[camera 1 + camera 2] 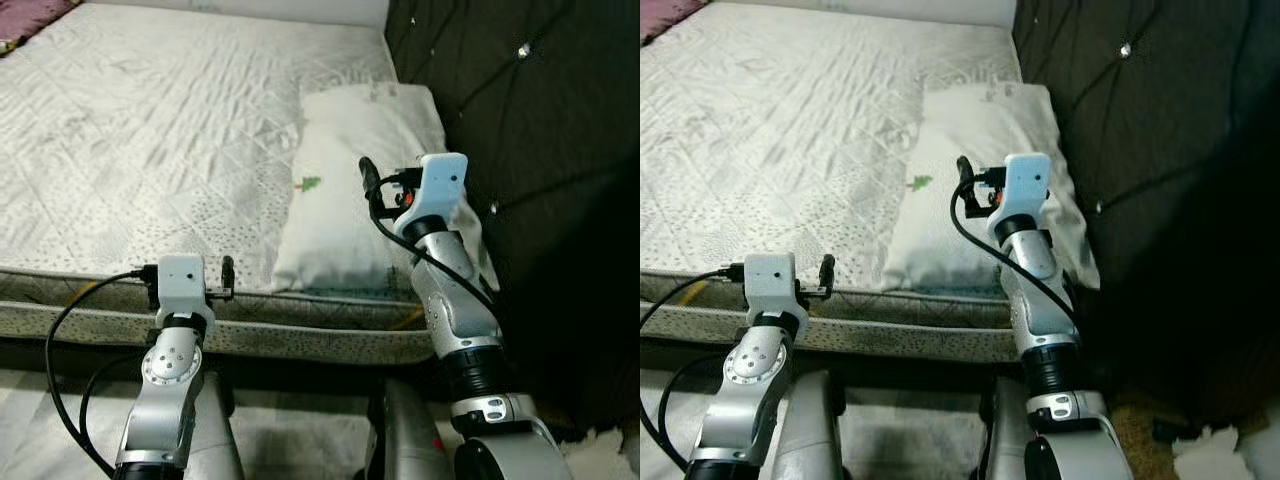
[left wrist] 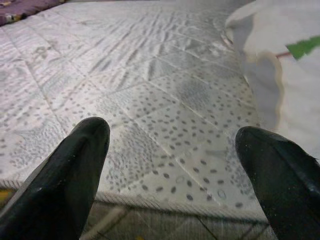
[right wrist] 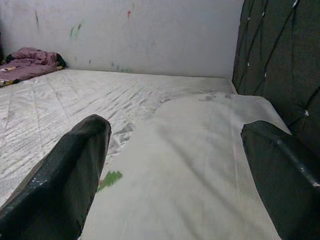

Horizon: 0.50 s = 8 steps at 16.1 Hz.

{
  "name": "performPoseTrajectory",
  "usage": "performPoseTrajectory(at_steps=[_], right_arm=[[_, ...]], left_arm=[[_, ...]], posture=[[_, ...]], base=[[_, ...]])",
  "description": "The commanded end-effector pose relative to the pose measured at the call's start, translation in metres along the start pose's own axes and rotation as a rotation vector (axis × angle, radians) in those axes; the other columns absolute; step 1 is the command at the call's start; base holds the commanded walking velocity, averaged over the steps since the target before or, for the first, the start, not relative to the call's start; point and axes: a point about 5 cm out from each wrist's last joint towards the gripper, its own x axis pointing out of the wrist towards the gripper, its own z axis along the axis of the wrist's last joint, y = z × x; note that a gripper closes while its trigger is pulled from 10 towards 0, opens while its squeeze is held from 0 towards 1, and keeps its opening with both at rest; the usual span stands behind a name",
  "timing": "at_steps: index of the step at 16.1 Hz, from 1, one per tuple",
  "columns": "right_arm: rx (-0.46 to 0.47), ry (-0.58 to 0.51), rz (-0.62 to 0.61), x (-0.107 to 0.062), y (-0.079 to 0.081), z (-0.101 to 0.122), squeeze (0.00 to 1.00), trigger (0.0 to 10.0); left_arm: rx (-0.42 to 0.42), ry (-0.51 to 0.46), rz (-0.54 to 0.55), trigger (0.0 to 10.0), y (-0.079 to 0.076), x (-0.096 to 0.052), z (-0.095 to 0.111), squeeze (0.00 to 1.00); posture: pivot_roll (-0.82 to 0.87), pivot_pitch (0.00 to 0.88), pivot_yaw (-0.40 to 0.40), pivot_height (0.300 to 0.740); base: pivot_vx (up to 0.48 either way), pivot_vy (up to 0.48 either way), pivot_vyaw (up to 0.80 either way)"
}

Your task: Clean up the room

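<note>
Pillow at the headboard end of a bare mattress, both end effectors released.

Purple bedding point(image 3: 30, 60) lies bunched at the far left corner by the wall. Left end effector point(image 2: 175, 165) hovers released over the near edge of the quilted, dotted mattress point(image 1: 150, 130). Just beside it lies the white pillow point(image 1: 350, 170), a small green print on its smooth cover; right end effector point(image 3: 175, 165) hangs released above it. The pillow looks soft, light and floppy, so pinching a corner or seam should hold best. Tufted dark headboard point(image 1: 520, 120) stands to the right.
</note>
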Motion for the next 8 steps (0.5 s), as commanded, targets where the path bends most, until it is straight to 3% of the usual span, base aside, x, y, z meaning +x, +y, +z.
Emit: performPoseTrajectory(at_steps=[1, 8], right_arm=[[-0.016, -0.002, -0.014, 0.002, -0.004, 0.003, 0.0, 10.0], [-0.034, 0.023, -0.059, -0.001, -0.014, -0.001, 0.0, 10.0]], left_arm=[[0.001, -0.003, -0.003, 10.0, -0.002, 0.001, 0.0, 0.0], [0.012, -0.019, 0.004, 10.0, 0.0, 0.003, 0.003, 0.0]], posture=[[0.11, 0.0, -0.078, 0.622], [0.11, 0.0, -0.077, 0.701]], base=[[0.0, 0.0, 0.0], [0.0, 0.0, 0.0]])
